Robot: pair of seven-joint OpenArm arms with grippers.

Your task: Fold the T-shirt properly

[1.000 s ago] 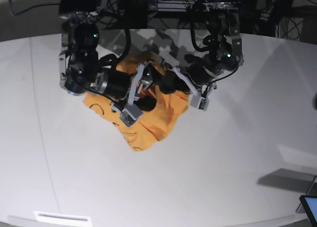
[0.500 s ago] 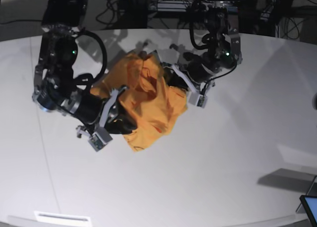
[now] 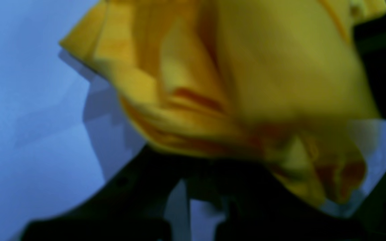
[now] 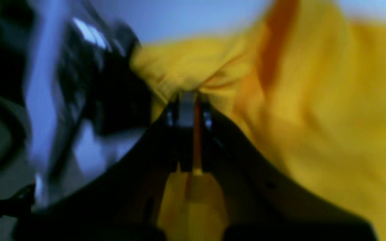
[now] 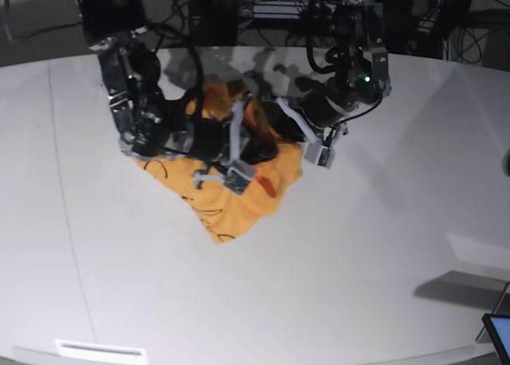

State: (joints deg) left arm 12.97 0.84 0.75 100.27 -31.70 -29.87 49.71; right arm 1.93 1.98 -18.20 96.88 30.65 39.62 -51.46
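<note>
The right gripper (image 4: 188, 110) has just closed its jaws on the crumpled orange-yellow cloth T-shirt (image 5: 231, 202), the left gripper (image 5: 275, 134) likewise clamped, enabling spreading toward the white surface (image 5: 358, 285) edges.

Inventory of the scene, by count.
One T-shirt (image 5: 231, 206) lies crumpled on one counter (image 5: 358, 245); two arms reach over it, each ending in one end effector: the left end effector (image 5: 275, 138), the right end effector (image 4: 188, 100).
</note>
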